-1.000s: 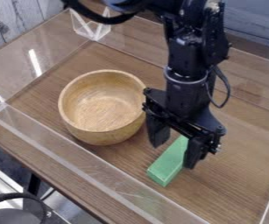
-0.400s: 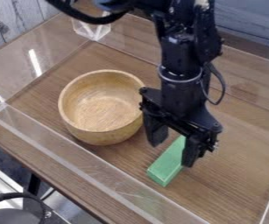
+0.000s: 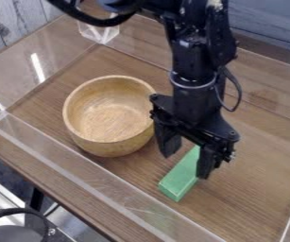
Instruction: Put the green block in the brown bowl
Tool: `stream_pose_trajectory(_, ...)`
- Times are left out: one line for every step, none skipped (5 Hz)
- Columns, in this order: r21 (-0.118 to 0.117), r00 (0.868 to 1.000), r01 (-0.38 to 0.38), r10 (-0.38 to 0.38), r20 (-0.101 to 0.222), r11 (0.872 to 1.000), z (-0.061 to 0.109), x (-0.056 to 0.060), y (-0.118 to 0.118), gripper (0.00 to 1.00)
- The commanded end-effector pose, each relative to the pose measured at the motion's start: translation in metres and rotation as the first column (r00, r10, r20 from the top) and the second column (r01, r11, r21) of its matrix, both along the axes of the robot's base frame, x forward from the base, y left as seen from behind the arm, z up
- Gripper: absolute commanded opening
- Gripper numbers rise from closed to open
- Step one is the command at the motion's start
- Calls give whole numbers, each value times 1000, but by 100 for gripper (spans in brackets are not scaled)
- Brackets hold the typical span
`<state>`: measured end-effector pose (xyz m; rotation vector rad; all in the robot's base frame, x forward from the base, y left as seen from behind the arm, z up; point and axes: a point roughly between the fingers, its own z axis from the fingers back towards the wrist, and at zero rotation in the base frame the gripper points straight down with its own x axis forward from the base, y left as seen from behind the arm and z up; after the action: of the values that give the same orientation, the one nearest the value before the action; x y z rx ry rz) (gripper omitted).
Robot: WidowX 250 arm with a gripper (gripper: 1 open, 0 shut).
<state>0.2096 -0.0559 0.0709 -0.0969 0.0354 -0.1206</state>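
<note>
The claw (image 3: 190,163), spread wide, is over the far end of the green block (image 3: 181,178), whose length slants toward the near edge.

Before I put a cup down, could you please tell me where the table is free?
Bare wood lies right of the green block, toward the table's right edge, and a narrower strip runs below the brown bowl, left of the block. It is crowded between bowl and block, where the open tool hangs over the block's upper end.
</note>
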Motion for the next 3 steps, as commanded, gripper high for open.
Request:
stream_pose_trajectory(-12,999,-12,13,48,1000,8,7,0,100)
stream_pose_trajectory(-11,999,-17,18,45,1000,6,9,0,100)
stream_pose_trajectory(-9,999,-18,18,35,1000,0,10,0,100)
